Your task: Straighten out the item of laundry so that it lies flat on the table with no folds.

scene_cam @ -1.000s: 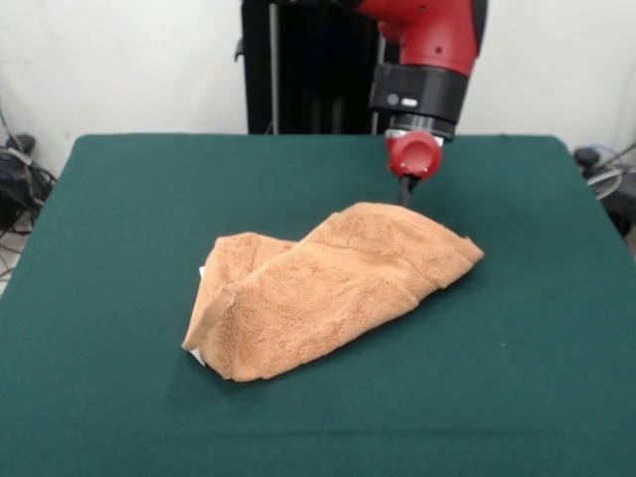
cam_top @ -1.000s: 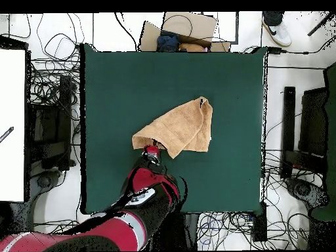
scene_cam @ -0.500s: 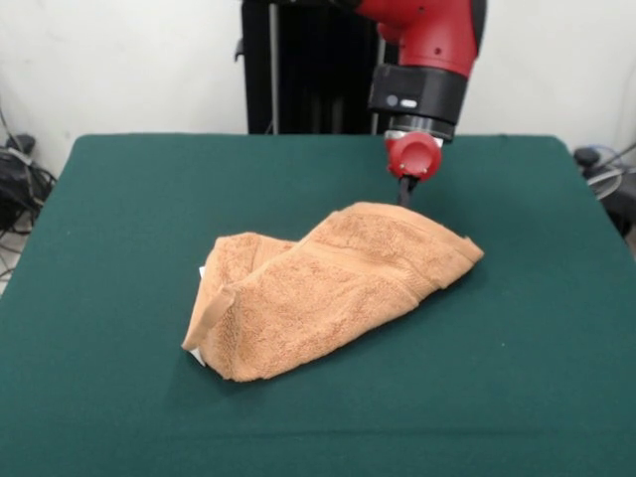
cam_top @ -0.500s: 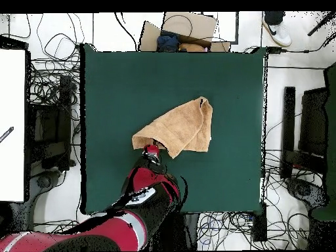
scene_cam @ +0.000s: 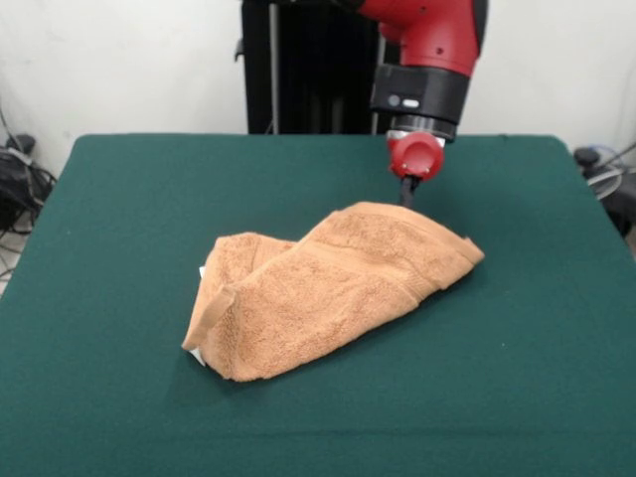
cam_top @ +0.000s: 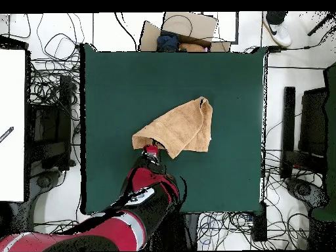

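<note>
The soft, limp towel [scene_cam: 328,288] is lying folded on the worktop [scene_cam: 119,199]; the claw [scene_cam: 405,195], grip state unclear, is hovering at its twelve-o'clock edge, likely the best pinch point.

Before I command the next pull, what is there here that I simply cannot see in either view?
- Pincer tips: in the front view the towel hides them; overhead, the towel's edge covers them. Open, shut or gripping cannot be told.
- Towel underside and inner folds: hidden by its own top layer in both views.
- White tag at the towel's near corner: only a sliver shows in the front view.
</note>
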`<state>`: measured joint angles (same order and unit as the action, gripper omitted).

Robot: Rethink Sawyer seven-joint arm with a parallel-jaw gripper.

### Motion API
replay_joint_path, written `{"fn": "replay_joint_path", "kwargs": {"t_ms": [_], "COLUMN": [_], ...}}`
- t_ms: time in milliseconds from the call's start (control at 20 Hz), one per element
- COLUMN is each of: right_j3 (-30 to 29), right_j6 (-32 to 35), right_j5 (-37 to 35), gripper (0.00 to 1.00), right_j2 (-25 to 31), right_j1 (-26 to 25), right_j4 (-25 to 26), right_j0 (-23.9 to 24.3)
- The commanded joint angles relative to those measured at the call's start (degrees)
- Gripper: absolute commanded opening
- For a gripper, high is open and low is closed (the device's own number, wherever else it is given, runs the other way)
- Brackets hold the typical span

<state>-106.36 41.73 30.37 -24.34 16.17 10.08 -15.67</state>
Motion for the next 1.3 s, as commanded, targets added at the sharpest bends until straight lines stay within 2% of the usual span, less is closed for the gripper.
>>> {"fn": "replay_joint_path", "kwargs": {"t_ms": [50,250,800,1300], "right_j3": [3.1,2.8,4.3,4.9], "right_j6": [12.1,12.2,12.4,11.6], "right_j5": [-5.4,-6.0,-3.4,-5.4], "gripper": [1.0,1.0,1.0,1.0], "right_j2": [5.2,5.2,5.0,5.8], "right_j1": [0.6,1.2,-1.6,-0.2], "right_j4": [-1.5,-1.3,-1.2,0.7], "right_j0": [-1.6,-1.7,-1.0,0.6]}}
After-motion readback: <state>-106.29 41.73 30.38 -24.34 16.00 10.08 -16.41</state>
